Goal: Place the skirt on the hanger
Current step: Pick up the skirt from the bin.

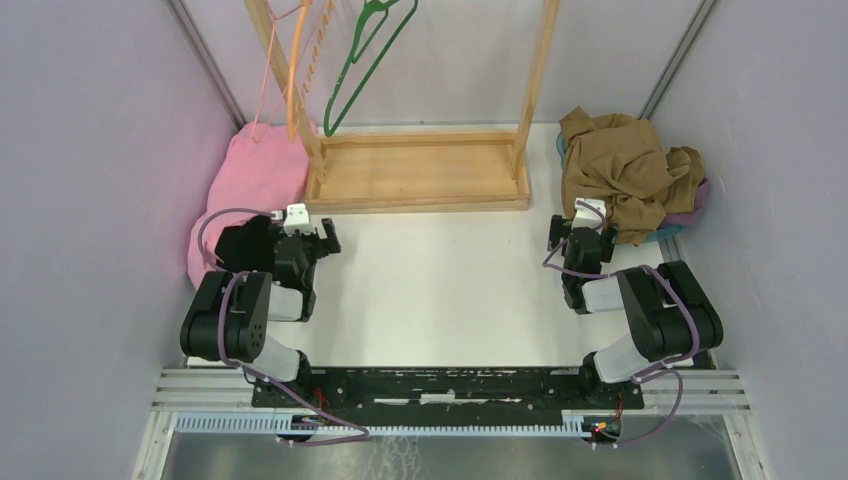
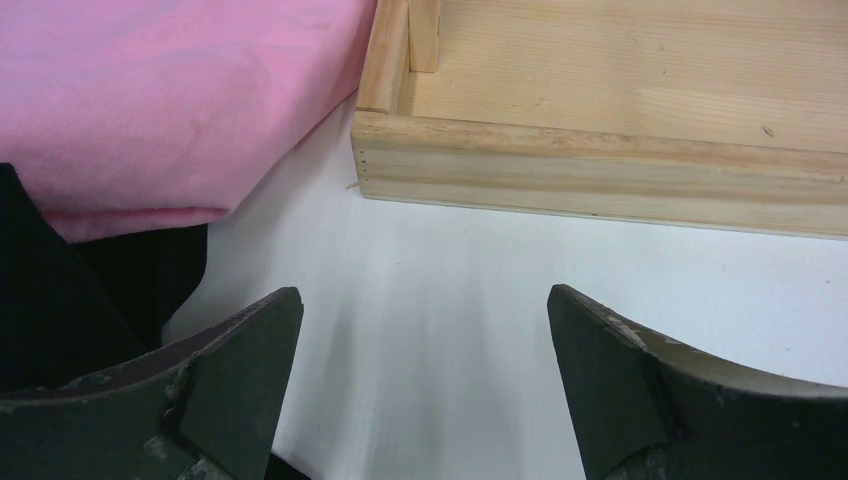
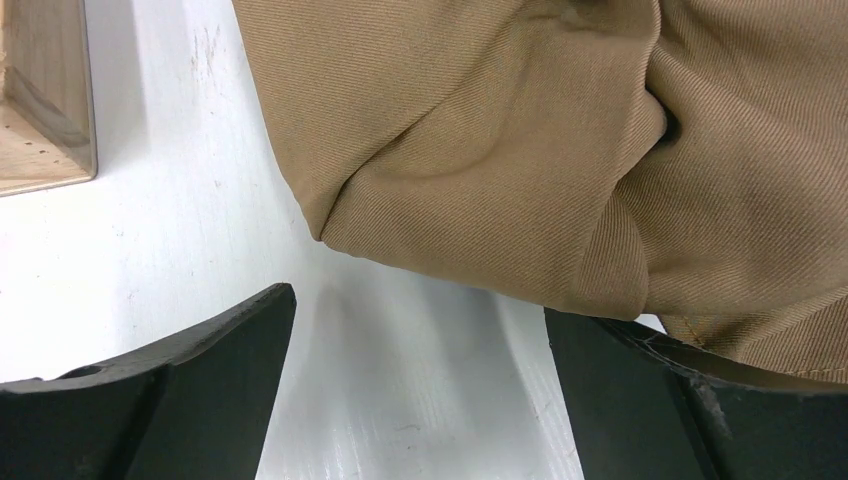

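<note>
The left end effector is open and empty, near the pink cloth at upper left; the right end effector, open too, faces the brown garment.

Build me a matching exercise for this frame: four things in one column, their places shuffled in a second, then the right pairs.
Things
1. green hanger
2. pink cloth
3. brown cloth
4. wooden rack base

Places
A. heaped at the far right
B. hanging up in the air
C. against the left wall
D. lying flat at centre back

Pairs: 1-B, 2-C, 3-A, 4-D
</note>
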